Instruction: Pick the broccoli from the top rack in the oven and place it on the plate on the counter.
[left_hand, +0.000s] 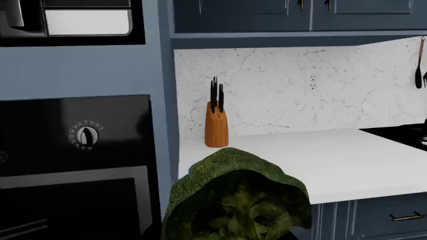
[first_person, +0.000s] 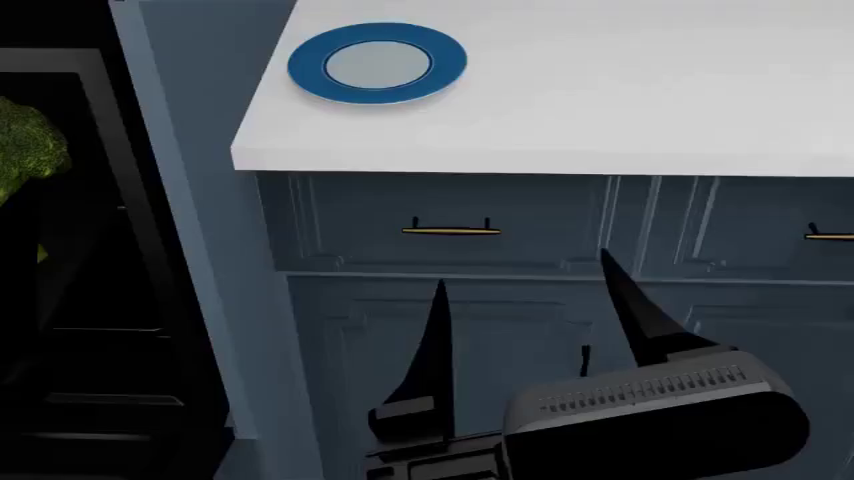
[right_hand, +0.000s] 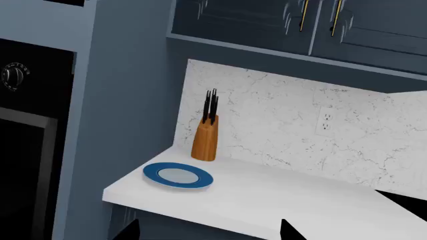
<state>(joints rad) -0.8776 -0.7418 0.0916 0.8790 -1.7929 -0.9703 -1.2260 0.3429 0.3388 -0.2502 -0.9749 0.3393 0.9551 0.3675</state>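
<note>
The broccoli (left_hand: 233, 200) fills the near part of the left wrist view and covers the left gripper's jaws, so it sits held right at that gripper. In the head view the broccoli (first_person: 24, 150) hangs at the far left edge in front of the dark oven (first_person: 80, 300) cavity; the left gripper itself is partly in that frame. I cannot make out the top rack in the black interior. The blue-rimmed plate (first_person: 447, 62) lies bare on the white counter (first_person: 601, 90), near its left end. My right gripper (first_person: 534, 320) is open and empty, low in front of the cabinets.
A wooden knife block (right_hand: 205, 140) stands on the counter behind the plate (right_hand: 153, 174), against the marble backsplash. The oven panel's dial (left_hand: 87, 135) faces me. A black cooktop (left_hand: 400, 132) is further right. Cabinet drawers with brass handles (first_person: 451, 231) are under the counter edge.
</note>
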